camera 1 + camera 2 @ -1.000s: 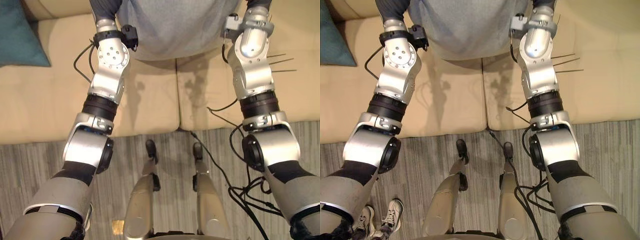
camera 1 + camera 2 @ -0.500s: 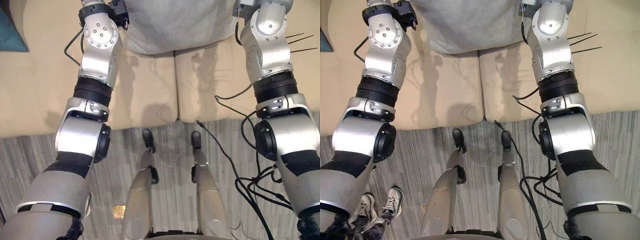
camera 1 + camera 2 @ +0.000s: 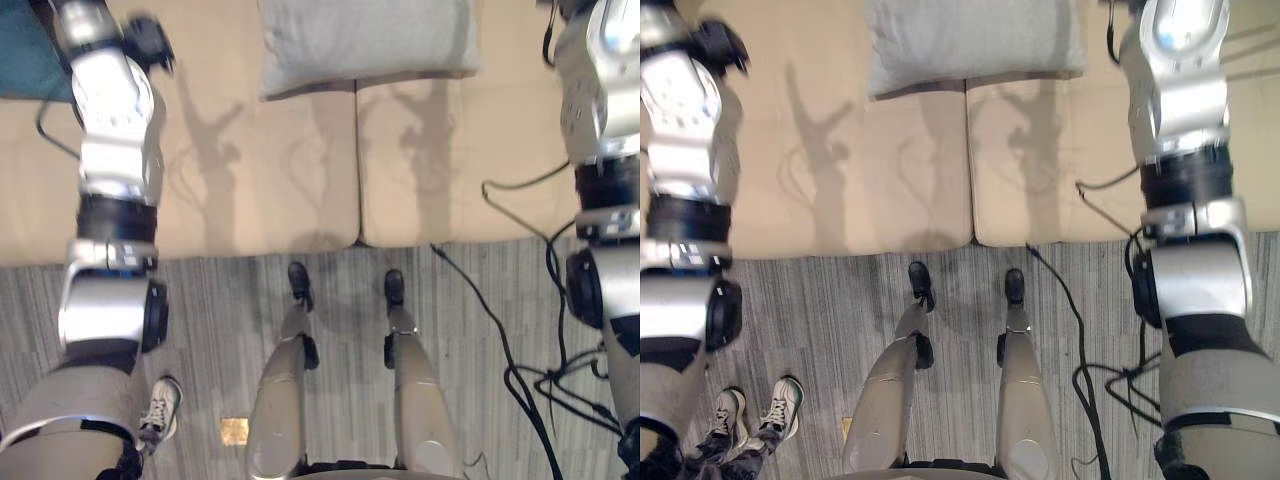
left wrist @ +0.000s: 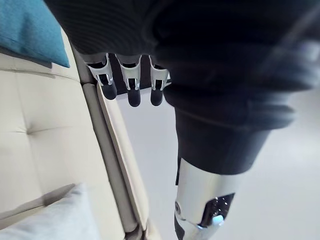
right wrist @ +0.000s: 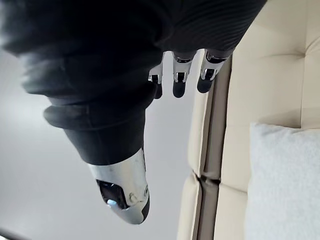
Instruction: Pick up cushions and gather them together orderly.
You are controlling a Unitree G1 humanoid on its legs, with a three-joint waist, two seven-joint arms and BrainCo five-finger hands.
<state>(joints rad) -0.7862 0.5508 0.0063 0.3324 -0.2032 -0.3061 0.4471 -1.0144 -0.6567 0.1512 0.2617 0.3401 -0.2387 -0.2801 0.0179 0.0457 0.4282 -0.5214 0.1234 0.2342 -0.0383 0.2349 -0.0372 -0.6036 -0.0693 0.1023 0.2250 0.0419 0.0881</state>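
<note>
A light grey cushion [image 3: 365,40] stands upright at the back of the beige sofa, across the seam between two seat pads, with nothing touching it. A teal cushion [image 3: 25,60] rests at the sofa's far left. My left arm reaches up on the left and my right arm on the right, both well apart from the grey cushion. In the left wrist view my left hand [image 4: 129,85] has straight fingers and holds nothing, with the teal cushion [image 4: 30,30] beside it. My right hand [image 5: 179,80] is likewise open and empty, the grey cushion [image 5: 285,185] to its side.
The beige sofa [image 3: 250,170] spans the upper half of the eye views, with its front edge meeting a grey striped carpet [image 3: 200,320]. A person's shoes [image 3: 785,405] stand on the carpet at the lower left. A small gold patch [image 3: 234,430] lies on the floor.
Both hands have let go of the grey cushion and opened. The arms have swung outward to either side, and the cushion now stands free on the sofa. The camera has shifted too.
</note>
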